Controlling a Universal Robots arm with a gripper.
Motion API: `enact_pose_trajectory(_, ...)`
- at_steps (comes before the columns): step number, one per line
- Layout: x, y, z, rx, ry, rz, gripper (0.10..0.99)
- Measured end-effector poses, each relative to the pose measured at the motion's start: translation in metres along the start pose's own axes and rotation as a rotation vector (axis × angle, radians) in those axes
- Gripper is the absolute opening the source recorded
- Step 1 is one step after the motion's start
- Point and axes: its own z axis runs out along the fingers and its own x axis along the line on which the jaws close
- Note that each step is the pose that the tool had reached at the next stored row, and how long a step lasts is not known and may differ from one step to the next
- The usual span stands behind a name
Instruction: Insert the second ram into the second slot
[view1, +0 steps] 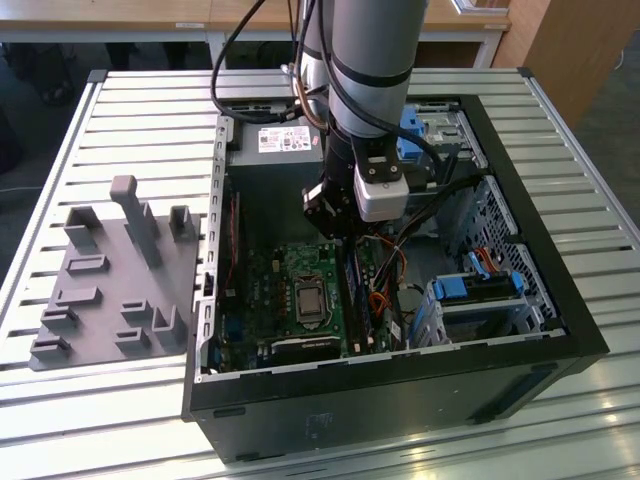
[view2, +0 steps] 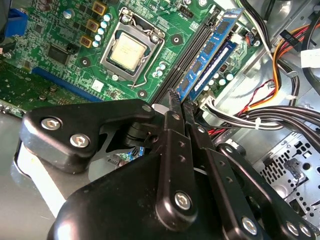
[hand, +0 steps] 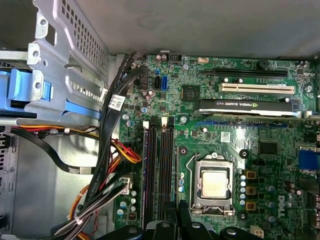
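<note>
In the second wrist view the second ram, a blue stick, is held on edge over the slots of the green motherboard. Another blue stick stands right beside it, on the side towards the cables. Two black slots lie bare between the sticks and the processor. My gripper hangs just above the near end of the sticks, its two black fingers closed on the second ram. In the exterior view the gripper is down inside the open computer case.
Bundles of black, red and orange cables run next to the slots. A metal drive cage with blue holders stands beyond them. A graphics card lies across the board. A grey parts holder sits on the slatted table at the exterior view's left.
</note>
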Motion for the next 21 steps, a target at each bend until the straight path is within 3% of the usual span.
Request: enact_pose_trajectory(21,0.0,-0.0001,0.0093,0.003,-0.0006,0.0,0.137)
